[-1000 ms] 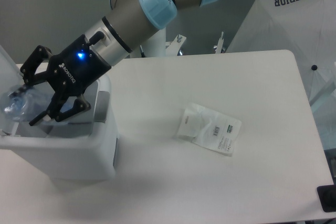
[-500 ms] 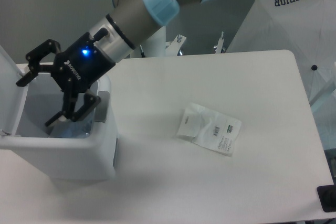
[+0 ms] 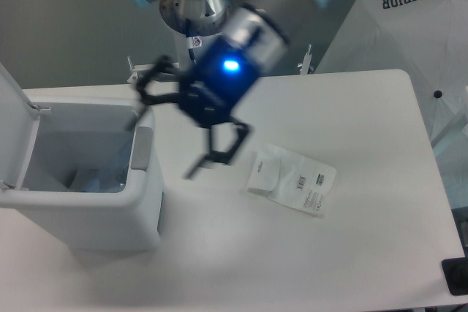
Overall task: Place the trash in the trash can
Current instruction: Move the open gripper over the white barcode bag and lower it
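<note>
The white trash can (image 3: 110, 217) stands at the left of the table with its lid flipped up. Inside it lies the clear crushed bottle (image 3: 95, 178), only partly visible. A flat clear-white packet (image 3: 291, 178) with a barcode sticker lies on the table right of centre. My gripper (image 3: 164, 140) hangs above the table between the can and the packet, blurred by motion. Its fingers are spread open and hold nothing.
A white folded umbrella printed SUPERIOR (image 3: 409, 27) stands past the table's right edge. A dark object (image 3: 457, 275) sits at the bottom right corner. The arm's base (image 3: 190, 12) rises behind the table's far edge.
The gripper let go of the bottle over the trash can, and the bottle dropped inside. The open gripper has since swung right, out from over the can toward the packet.
</note>
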`<state>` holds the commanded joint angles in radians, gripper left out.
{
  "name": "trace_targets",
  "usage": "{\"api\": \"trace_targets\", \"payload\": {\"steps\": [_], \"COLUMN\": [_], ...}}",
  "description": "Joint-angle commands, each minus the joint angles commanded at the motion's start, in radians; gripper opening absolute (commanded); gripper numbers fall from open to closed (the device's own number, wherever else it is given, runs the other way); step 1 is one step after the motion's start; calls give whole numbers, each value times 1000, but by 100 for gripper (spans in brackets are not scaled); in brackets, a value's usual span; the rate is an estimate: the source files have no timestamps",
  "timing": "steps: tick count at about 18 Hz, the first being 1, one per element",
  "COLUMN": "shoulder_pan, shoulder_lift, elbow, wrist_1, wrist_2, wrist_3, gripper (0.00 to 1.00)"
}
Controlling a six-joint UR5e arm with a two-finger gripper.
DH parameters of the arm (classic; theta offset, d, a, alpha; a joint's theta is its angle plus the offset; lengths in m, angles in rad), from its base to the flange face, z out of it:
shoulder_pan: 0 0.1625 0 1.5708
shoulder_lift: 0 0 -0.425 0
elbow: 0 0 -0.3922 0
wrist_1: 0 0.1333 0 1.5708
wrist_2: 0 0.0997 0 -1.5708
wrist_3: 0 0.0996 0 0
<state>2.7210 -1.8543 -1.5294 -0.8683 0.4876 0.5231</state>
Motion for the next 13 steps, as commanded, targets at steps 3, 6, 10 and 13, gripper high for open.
{"api": "trace_targets", "payload": {"steps": [3, 6, 10, 13], "shoulder_pan": [8, -42, -96, -98], "shoulder_lift": [-64, -129, -178, -169], "elbow": [-2, 0, -47, -127], "wrist_1": [0, -1, -2, -3], "wrist_2": [173, 420, 614, 626], "wrist_3": [5, 44, 153, 274], "gripper": [100, 100, 100, 99]}}
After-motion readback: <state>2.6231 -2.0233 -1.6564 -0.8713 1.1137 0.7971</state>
